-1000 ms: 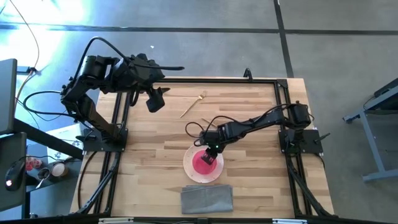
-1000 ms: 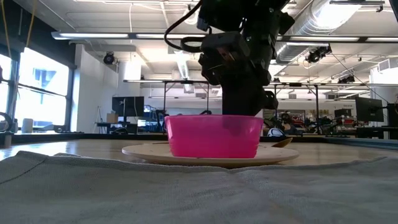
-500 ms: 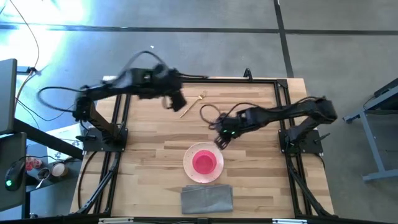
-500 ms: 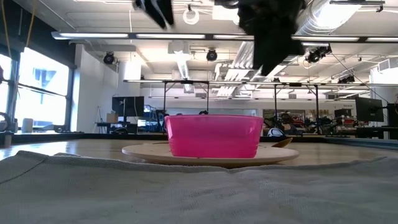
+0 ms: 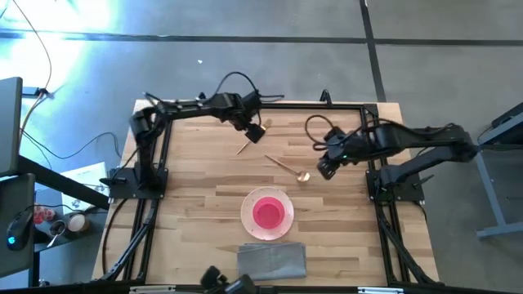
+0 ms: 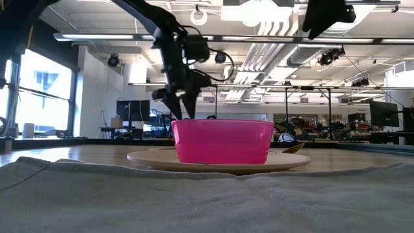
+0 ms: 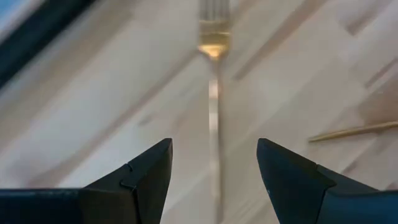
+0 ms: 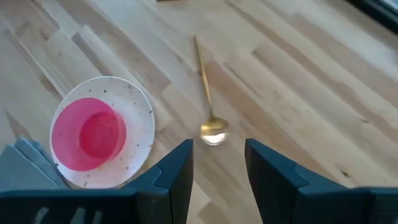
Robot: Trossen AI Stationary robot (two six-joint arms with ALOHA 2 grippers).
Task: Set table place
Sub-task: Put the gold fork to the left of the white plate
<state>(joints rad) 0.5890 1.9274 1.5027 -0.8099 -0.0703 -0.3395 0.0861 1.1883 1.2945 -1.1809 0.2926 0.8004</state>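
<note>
**Left gripper open over the fork, right gripper open above the spoon**

The left gripper [image 5: 252, 131] reaches in from the 10 o'clock corner of the table [image 5: 196, 175] and sits over the far end of the gold fork [image 5: 254, 136], at about 12 o'clock from the table's centre. Its two dark fingers [image 7: 140, 180] are spread wide, and in the left wrist view the fork [image 7: 214, 112] runs straight down the gap between them, touching neither finger. In the low view this gripper [image 6: 180, 103] hangs behind the bowl's left edge.

The right gripper [image 5: 325, 167] comes in from the 3 o'clock side and is held above the wood at roughly 2 o'clock from the centre. Its fingers [image 8: 175, 177] are parted and hold nothing. Just beside it, toward the centre, lies the gold spoon [image 5: 288, 166], its bowl end nearest the gripper and its handle pointing toward 10 o'clock. The right wrist view shows the spoon [image 8: 208, 93] flat on the planks, apart from the plate.

The off-white speckled plate [image 5: 248, 219] sits at 6 o'clock from the centre, with the pink bowl [image 5: 270, 212] standing upright on its middle. A folded grey cloth [image 5: 272, 260] lies just beyond the plate at the table's 6 o'clock edge.
</note>
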